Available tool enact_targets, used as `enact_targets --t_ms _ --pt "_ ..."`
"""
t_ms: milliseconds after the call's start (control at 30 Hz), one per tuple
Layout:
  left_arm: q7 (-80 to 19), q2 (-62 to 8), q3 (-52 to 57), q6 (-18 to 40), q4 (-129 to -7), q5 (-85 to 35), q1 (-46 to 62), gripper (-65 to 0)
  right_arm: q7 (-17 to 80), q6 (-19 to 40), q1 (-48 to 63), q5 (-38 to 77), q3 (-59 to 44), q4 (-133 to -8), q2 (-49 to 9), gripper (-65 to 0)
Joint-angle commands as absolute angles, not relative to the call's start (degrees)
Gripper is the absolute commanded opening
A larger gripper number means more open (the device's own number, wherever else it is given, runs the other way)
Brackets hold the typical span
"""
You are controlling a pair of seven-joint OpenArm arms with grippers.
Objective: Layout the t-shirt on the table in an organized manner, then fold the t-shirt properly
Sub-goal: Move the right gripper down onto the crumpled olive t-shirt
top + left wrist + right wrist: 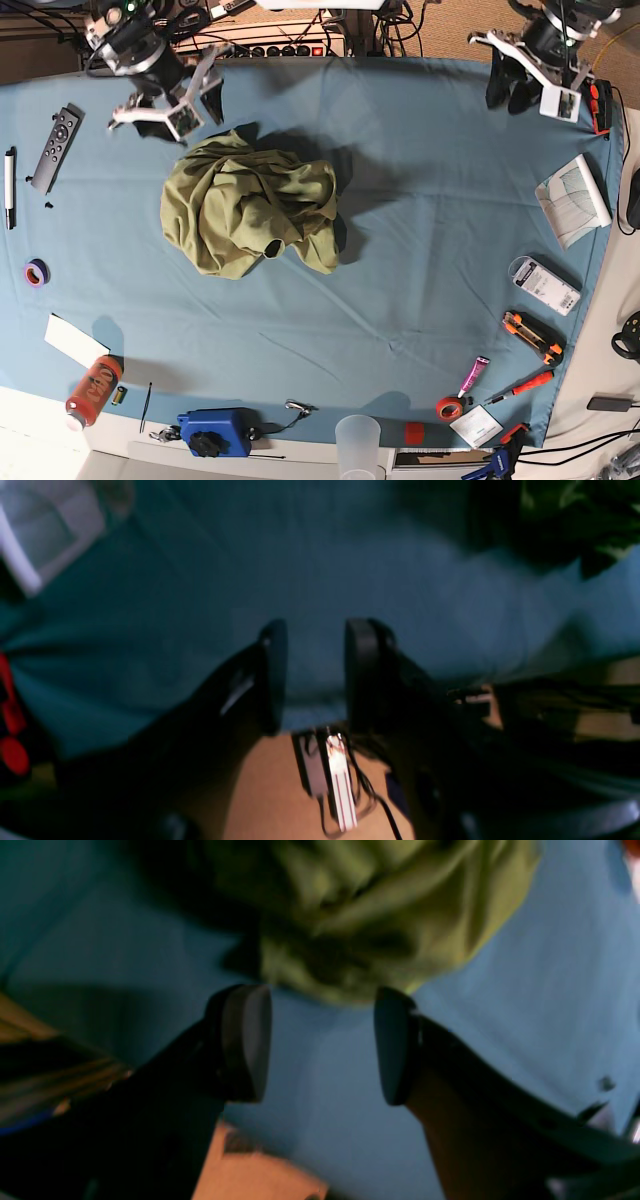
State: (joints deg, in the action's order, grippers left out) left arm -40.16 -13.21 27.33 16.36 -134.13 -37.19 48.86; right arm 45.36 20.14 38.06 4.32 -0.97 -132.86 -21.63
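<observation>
A: Left wrist view?
B: One left gripper (311, 675), fingers apart, empty, above the table (150, 630).
A: Right wrist view?
B: One right gripper (322, 1045), fingers spread wide, empty, just short of the t-shirt (370, 910).
A: Base view?
B: One crumpled t-shirt (250, 205) lies on the table (420, 260); one remote (55, 145) well left of it.

Olive-green t-shirt (248, 204) lies crumpled on the light-blue table (420, 250).

We had a plain olive-green t-shirt (248, 215) on a light-blue tabletop (420, 290), plus a red bottle (92, 390).
</observation>
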Motion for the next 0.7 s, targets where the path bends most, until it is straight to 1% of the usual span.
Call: enact_targets --t_ms 0,133,433,667 --pt "-38.92 -13.50 27.51 16.62 -135.00 -37.76 48.64 -43.9 43.92 19.64 36.64 4.01 -1.17 -133.86 -22.04 -32.6" --pt "-38.92 -13.50 27.51 16.62 -135.00 -37.76 46.57 -43.9 43.94 19.92 31.83 4.03 -1.17 -133.84 -22.04 -32.6" --pt "-38.89 -13.52 27.51 16.62 -135.00 -37.78 46.24 -43.9 44.40 27.03 27.44 4.01 -0.62 -129.36 -22.11 -32.6" --pt "-38.89 -13.50 27.51 16.64 -135.00 -37.80 45.67 -43.9 44.14 27.20 22.15 3.92 5.76 -121.27 -22.72 -32.6"
